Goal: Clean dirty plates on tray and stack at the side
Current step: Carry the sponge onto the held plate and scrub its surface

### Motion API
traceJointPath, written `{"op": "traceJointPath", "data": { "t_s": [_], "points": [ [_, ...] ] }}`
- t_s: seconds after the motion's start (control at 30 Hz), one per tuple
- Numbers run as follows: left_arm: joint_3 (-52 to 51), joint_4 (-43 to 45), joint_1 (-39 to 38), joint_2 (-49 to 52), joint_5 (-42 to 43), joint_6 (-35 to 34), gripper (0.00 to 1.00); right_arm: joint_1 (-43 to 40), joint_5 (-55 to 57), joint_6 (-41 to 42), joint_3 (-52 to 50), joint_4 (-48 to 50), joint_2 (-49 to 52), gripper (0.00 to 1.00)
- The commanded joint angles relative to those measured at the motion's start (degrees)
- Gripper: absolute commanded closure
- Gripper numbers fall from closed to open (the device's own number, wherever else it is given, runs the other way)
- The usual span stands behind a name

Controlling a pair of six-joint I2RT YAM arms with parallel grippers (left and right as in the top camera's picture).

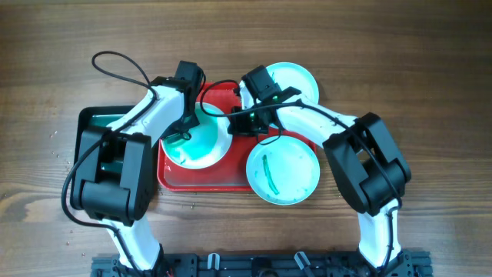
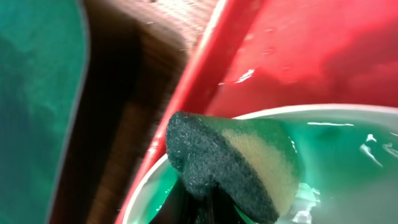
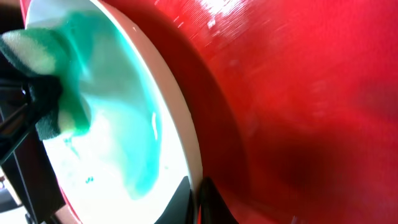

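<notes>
Looking down from the overhead camera, I see the red tray (image 1: 173,178) left of centre on the wooden table (image 1: 430,77). The white plate (image 1: 207,150) lies in the tray's left half, with green liquid pooled over most of its face.

The left gripper (image 1: 183,132) sits at the upper left of that plate, clamped on a sponge (image 2: 230,165). My left wrist camera shows the sponge's dark scouring face and pale yellow side resting on the wet plate just inside its rim, with the tray wall right behind it.

The right gripper (image 1: 234,121) meets the same plate from the right. In the right wrist view, its 2 fingers (image 3: 214,202) stand on either side of the plate's white rim at the bottom of the frame, pinched onto it. The sponge shows at the upper left of that view, held in black fingers against the green smear.

There are 2 more plates to the right. A streaked plate (image 1: 283,173) carrying 1 teal line sits at the lower right, its left edge well inside the tray. A mint plate (image 1: 300,77) at the upper right is partly covered by the right arm.

A black tray (image 1: 81,127) holding green liquid sits at the left of the frame, mostly under the left arm.
</notes>
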Motion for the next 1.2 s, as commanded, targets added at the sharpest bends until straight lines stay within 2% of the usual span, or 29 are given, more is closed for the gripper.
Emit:
{"op": "traceJointPath", "data": {
  "t_s": [0.0,0.03,0.07,0.17,0.23,0.3,0.43,0.53,0.67,0.73,0.83,0.87,0.93,1.0,1.07,1.17],
  "points": [
    [-1.8,-0.6,1.6,2.5,6.2,12.4,0.96,-0.8,0.4,0.0,-0.9,-1.1,1.4,0.96],
    [-1.8,-0.9,1.6,2.5,13.2,17.8,0.96,-0.8,0.4,0.0,-0.9,-1.1,1.4,0.96],
    [-1.8,-3.5,1.6,2.5,28.6,30.9,0.96,-1.0,0.4,-0.1,-0.9,-1.1,1.4,0.96],
    [-1.8,-8.9,1.6,2.5,46.5,45.3,0.96,-1.7,0.3,0.0,-0.9,-1.1,1.4,0.96],
    [-1.8,-9.7,1.6,2.5,52.5,49.1,0.96,-2.2,0.3,0.0,-0.9,-1.1,1.4,0.96],
    [-1.8,-8.9,1.6,2.5,55.7,49.5,0.96,-2.4,0.1,0.0,-0.9,-1.0,1.4,0.96],
    [-1.8,-2.7,1.4,2.5,55.6,48.8,0.96,-2.5,-0.4,-0.1,-0.9,-1.4,1.4,0.96],
    [-1.8,5.6,1.4,2.5,51.0,40.4,0.96,-2.5,-0.5,-0.1,-0.9,-1.6,1.4,0.96],
    [-1.8,17.2,1.4,2.5,34.3,24.1,0.96,-2.5,-0.4,-0.2,-0.9,-1.4,1.4,0.96],
    [-1.8,19.5,1.4,2.5,25.3,18.4,0.96,-2.5,-0.4,-0.2,-0.9,-1.4,1.4,0.96],
    [-1.8,16.9,1.4,2.5,4.9,8.7,0.96,-2.5,-0.4,-0.2,-0.9,-1.4,1.4,0.96],
    [-1.8,13.6,1.4,2.5,-3.7,4.6,0.96,-2.5,-0.5,-0.2,-0.9,-1.4,1.4,0.96],
    [-1.8,6.3,1.5,2.5,-12.1,0.5,0.96,-2.5,-0.5,-0.2,-0.9,-1.4,1.4,0.96],
    [-1.8,3.0,1.4,2.5,-10.8,0.9,0.96,-2.5,-0.5,-0.2,-0.9,-1.4,1.4,0.96],
    [-1.8,0.7,1.4,2.5,-4.1,6.7,0.96,-2.5,-0.5,-0.2,-0.9,-1.2,1.4,0.96],
    [-1.8,-1.3,1.4,2.5,16.2,21.3,0.96,-2.6,-0.5,-0.2,-0.9,-1.2,1.4,0.96]
  ]
}}
